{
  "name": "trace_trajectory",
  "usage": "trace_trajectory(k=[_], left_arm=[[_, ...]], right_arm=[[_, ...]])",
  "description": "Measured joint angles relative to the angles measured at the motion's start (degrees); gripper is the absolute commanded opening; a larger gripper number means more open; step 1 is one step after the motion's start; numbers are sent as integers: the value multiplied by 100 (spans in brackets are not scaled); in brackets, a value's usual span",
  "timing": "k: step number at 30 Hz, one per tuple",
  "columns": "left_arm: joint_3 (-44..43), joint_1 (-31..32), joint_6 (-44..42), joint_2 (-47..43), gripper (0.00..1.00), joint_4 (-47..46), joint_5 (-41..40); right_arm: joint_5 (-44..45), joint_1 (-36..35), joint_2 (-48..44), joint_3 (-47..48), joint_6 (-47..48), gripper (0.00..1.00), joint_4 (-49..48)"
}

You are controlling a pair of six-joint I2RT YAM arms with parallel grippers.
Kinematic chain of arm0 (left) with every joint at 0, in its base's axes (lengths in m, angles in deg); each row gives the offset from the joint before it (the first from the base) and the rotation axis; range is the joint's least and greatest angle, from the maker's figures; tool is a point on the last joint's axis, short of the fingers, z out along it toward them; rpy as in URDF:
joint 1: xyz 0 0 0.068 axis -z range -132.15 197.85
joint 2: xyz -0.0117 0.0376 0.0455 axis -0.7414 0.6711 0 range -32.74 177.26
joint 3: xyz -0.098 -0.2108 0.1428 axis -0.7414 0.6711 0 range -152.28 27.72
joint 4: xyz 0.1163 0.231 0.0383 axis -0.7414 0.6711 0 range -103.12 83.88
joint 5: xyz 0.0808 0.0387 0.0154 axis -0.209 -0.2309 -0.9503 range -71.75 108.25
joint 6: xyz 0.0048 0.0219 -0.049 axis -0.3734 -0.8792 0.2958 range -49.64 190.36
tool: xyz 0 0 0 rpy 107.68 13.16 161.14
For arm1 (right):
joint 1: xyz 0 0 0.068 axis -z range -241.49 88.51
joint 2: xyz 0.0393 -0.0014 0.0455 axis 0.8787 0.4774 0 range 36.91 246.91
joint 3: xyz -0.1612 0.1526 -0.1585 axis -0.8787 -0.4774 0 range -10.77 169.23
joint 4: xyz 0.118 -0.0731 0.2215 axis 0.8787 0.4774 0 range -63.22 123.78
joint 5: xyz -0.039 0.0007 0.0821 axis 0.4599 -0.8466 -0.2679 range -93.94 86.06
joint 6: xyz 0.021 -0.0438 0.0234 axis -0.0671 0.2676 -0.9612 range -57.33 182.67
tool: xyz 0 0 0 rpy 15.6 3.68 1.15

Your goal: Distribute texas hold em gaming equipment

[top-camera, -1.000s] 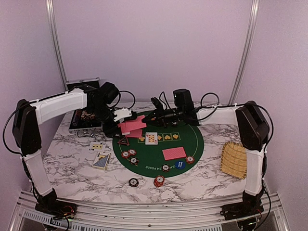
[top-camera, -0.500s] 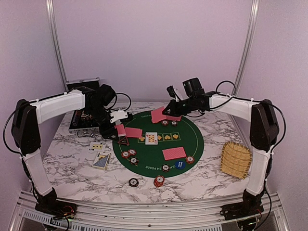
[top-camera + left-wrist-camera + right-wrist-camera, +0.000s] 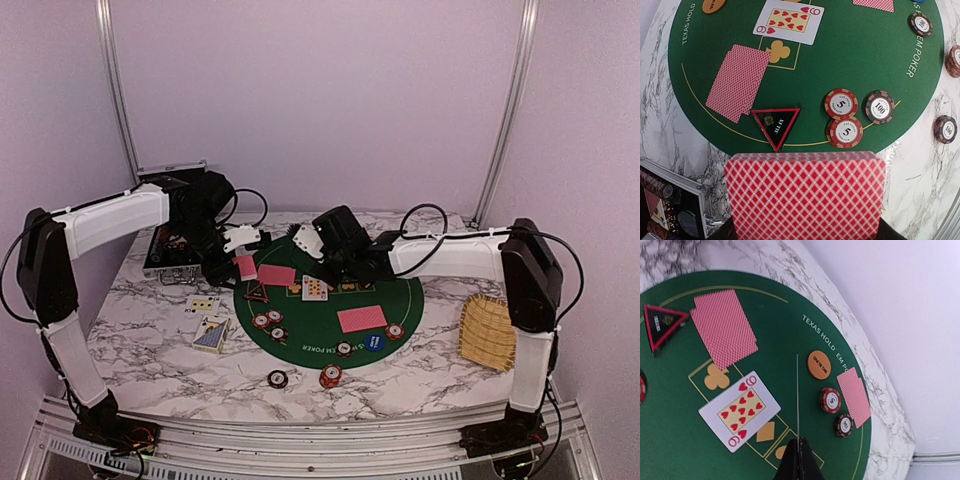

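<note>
Left wrist: chips [image 3: 654, 184] inside black case [image 3: 704, 205]

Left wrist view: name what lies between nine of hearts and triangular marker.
Only mat, bearing a printed yellow club; two face-down cards lie just beside, left wrist view.

Green mat [image 3: 865, 55] with yellow lines and white lettering. Red diamond lattice across cards [image 3: 805, 195]. White face-up card [image 3: 788, 21] with red hearts. Black triangle [image 3: 776, 125] edged red. Red-and-cream chips [image 3: 841, 104], dark chips [image 3: 880, 106]. Orange button [image 3: 819, 365]. Grey-veined white marble table [image 3: 150, 340]. Tan woven tray [image 3: 490, 330].
</note>
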Motion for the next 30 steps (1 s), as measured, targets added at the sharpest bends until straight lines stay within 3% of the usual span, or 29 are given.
trace_trajectory(k=[10, 24, 28, 30], left_arm=[[83, 0, 0, -96, 0, 92, 42], [83, 0, 0, -96, 0, 155, 55], [81, 0, 0, -96, 0, 155, 79], [81, 0, 0, -96, 0, 157, 96]], right_arm=[[1335, -249, 656, -717, 1814, 0, -1078], [1010, -380, 863, -667, 1906, 0, -977], [791, -398, 861, -669, 1735, 8, -761], [715, -404, 859, -669, 1657, 20, -671]])
